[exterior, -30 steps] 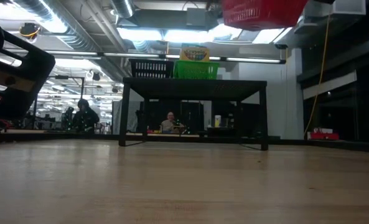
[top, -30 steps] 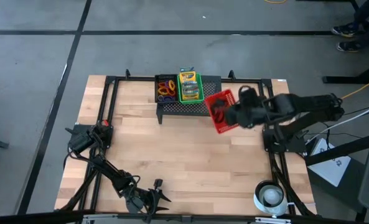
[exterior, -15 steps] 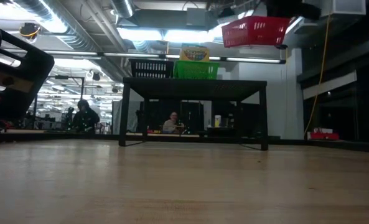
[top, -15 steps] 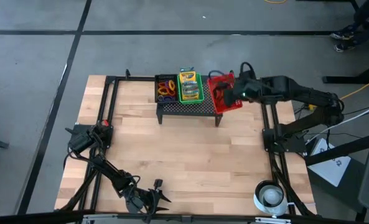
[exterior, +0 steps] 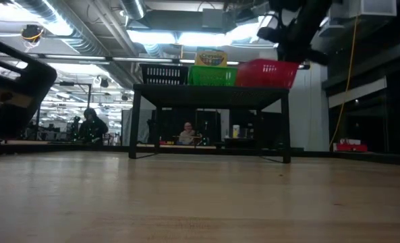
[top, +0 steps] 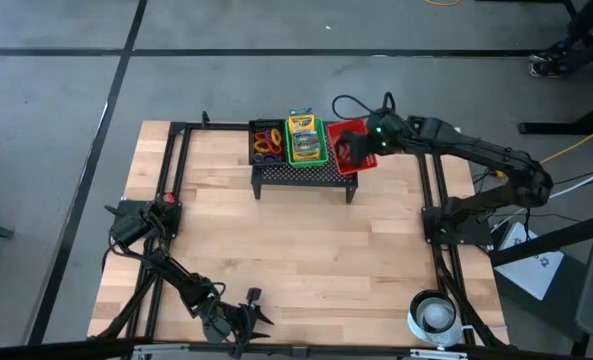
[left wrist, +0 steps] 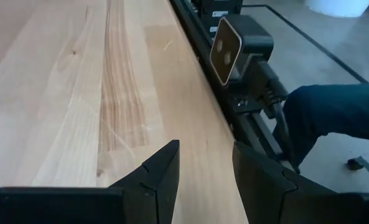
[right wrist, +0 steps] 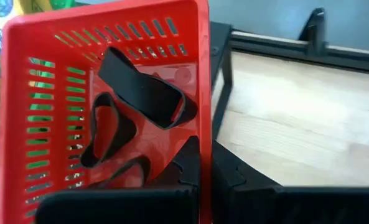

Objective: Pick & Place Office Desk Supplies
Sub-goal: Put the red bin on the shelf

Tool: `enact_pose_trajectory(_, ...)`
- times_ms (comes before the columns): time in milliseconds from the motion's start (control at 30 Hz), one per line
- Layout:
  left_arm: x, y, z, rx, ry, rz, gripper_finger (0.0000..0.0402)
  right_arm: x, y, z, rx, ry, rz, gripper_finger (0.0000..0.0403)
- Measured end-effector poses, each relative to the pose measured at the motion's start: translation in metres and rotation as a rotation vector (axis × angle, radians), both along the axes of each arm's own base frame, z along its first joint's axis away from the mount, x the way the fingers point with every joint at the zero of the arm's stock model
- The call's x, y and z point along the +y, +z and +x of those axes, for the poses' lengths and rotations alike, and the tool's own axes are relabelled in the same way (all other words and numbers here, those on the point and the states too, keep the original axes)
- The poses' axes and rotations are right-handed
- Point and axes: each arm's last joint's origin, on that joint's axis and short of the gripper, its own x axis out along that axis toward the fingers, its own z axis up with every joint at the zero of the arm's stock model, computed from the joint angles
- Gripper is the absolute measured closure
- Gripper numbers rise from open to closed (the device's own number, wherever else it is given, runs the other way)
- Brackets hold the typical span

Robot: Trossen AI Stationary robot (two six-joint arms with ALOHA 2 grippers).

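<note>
text: none legible | crayon box print: unreadable

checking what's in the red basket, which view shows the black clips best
The right wrist view: the black clips lie in plain sight inside the red basket. The high view shows only dark specks in it. The low view shows the basket's wall, no clips. The left wrist view misses it.

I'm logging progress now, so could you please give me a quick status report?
Right pincer shut on red basket rim, basket on mesh stand beside green basket. Left pincer open, idle at near table edge. Nothing obstructing.
</note>
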Motion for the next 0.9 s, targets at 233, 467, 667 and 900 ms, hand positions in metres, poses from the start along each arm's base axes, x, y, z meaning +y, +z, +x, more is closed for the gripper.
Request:
enact_pose_trajectory(233,0.001,-0.002,0.000,0.017,0.012,0.006,0.0258,-0.026,-0.011,-0.006,-0.057,-0.013,0.024,0.0398)
enact_pose_trajectory(467,0.004,-0.002,0.002,0.006,0.032,0.026,0.0258,-0.031,-0.012,-0.010,-0.071,-0.017,0.057,0.0398)
enact_pose_trajectory(667,0.008,-0.001,0.007,0.005,0.042,0.018,0.0258,-0.032,-0.011,-0.009,-0.119,-0.067,0.086,0.0398)
enact_pose_trajectory(900,0.008,-0.001,0.007,0.005,0.040,0.015,0.0258,-0.030,-0.011,-0.008,-0.139,-0.104,0.104,0.0398)
